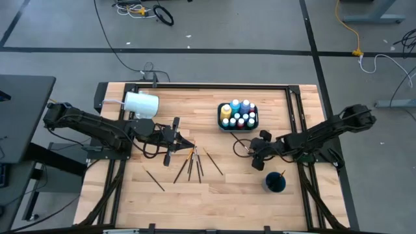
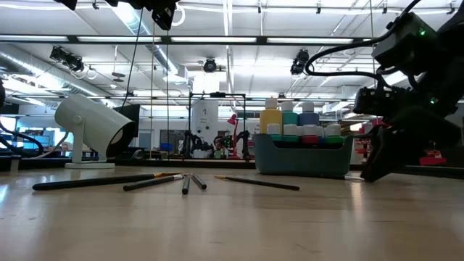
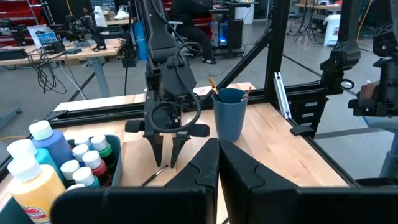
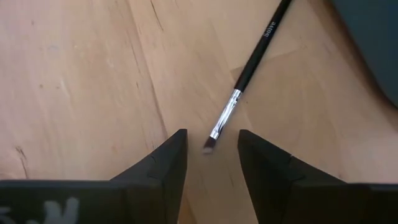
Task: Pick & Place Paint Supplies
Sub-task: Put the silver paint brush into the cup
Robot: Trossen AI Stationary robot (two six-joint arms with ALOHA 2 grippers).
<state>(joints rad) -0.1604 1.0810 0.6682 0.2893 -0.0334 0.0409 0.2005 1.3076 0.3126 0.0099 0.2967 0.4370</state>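
Note:
A thin dark-handled brush (image 4: 252,62) lies flat on the wood, and its bristle tip (image 4: 208,148) sits between the fingertips of my right gripper (image 4: 211,146). That gripper (image 1: 246,149) slants downward and is open, with one finger on either side of the tip and not touching it. My left gripper (image 1: 190,144) hovers shut above the table's middle, holding nothing. Below and beside it, several more brushes (image 1: 192,162) lie spread on the table. Small paint bottles and taller yellow and blue bottles stand in a dark tray (image 1: 238,127).
A blue cup (image 1: 275,182) with brushes standing in it is on the table near the right arm. Far left, a large white lamp stands on its base. A black frame (image 1: 195,85) borders the table. Bare wood stretches along the near edge.

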